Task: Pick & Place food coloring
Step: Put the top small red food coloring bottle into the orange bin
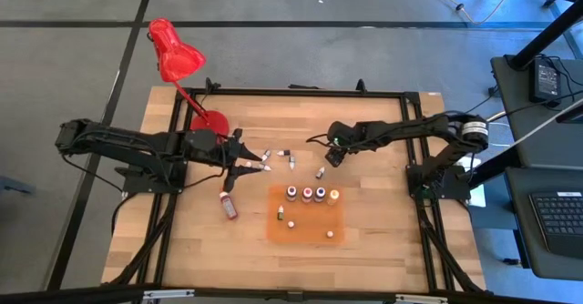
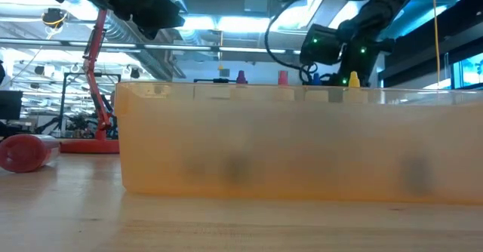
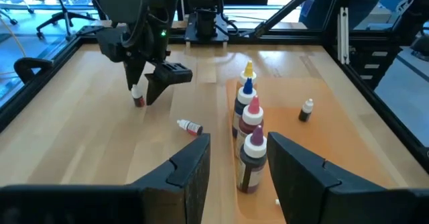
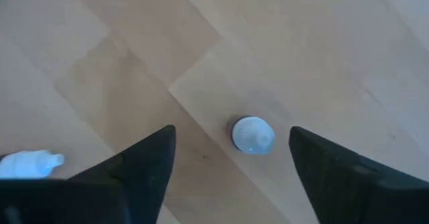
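Four dark jars with coloured caps stand in a row on the orange mat, with three tiny droppers nearer the near edge. Loose droppers lie on the wood beyond the mat. A bigger white-capped red bottle lies on its side left of the mat. My right gripper is open and points down over a small upright white-capped bottle, which shows between its fingers without touching them. My left gripper is open, level, facing the jar row, with a lying dropper just ahead.
A red desk lamp stands on its round base at the far left of the table, beside my left arm. A black frame runs around the tabletop. Another dropper lies near my right gripper. Bare wood lies near the mat's near edge.
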You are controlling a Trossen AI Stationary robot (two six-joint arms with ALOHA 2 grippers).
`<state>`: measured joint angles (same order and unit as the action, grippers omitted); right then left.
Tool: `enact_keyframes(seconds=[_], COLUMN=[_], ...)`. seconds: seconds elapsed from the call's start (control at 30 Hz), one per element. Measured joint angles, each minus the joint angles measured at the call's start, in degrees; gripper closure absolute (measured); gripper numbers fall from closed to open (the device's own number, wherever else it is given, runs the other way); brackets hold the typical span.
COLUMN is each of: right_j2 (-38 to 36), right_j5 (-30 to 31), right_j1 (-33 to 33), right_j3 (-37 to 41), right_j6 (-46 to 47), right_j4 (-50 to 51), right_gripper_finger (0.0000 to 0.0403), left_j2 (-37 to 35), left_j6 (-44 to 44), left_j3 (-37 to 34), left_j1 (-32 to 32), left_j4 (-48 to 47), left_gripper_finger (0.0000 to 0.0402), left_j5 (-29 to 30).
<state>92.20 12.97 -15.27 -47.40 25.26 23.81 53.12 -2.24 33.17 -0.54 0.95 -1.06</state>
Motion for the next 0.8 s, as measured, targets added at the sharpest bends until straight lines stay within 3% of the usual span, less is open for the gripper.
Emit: enact_keyframes(seconds=[0.6, 0.8], right_j2=[0.4, 0.1], right_j5=[3.1, 4.7], right_j1=[0.0, 0.4], right_j3=[-0.1, -0.1], right_j6=[-3.3, -3.4], right_j4=[-0.4, 0.1], right_gripper_finger=[0.0338, 0.0340], left_j2=[0.0, 0.0], left_j6=[0.0, 0.0], left_j3=[0.0, 0.0], left_j1=[0.0, 0.0], left_j4=[0.0, -0.9], left_gripper_finger=[0.0258, 0.0258], left_j5=[0.0, 0.0])
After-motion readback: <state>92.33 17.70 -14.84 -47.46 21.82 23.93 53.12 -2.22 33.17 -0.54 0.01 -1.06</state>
